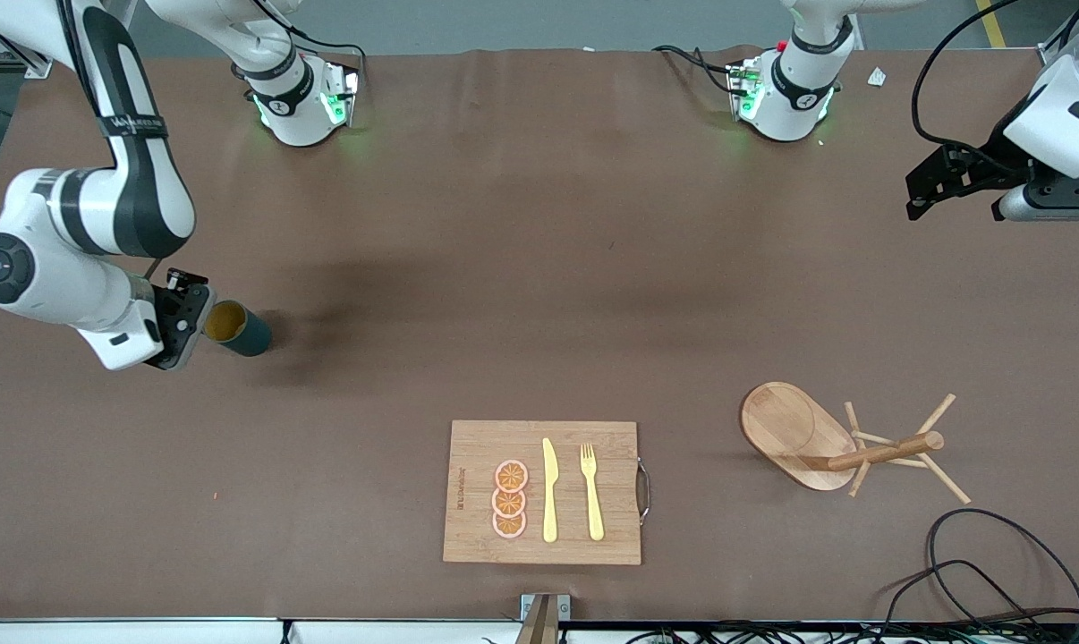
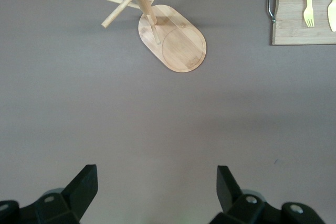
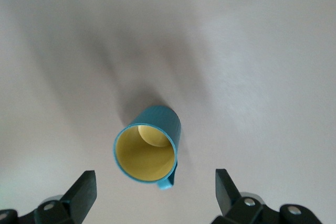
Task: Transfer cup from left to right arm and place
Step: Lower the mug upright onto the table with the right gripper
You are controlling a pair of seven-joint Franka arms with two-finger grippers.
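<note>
The cup (image 1: 238,329), a small teal mug with a yellowish inside, stands upright on the brown table toward the right arm's end. Seen from the right wrist, the cup (image 3: 148,148) shows its open mouth and a small handle. My right gripper (image 1: 180,324) hangs just above and beside it, open, and its fingers (image 3: 85,184) are clear of the mug on both sides, with nothing held. My left gripper (image 1: 940,185) waits in the air over the left arm's end of the table, open and empty, with only bare table between its fingertips (image 2: 87,180).
A wooden cutting board (image 1: 477,447) with orange slices (image 1: 509,499), a yellow knife (image 1: 549,490) and a yellow fork (image 1: 591,490) lies near the front camera. A wooden peg rack (image 1: 794,434) is toward the left arm's end. Black cables (image 1: 996,572) loop at that corner.
</note>
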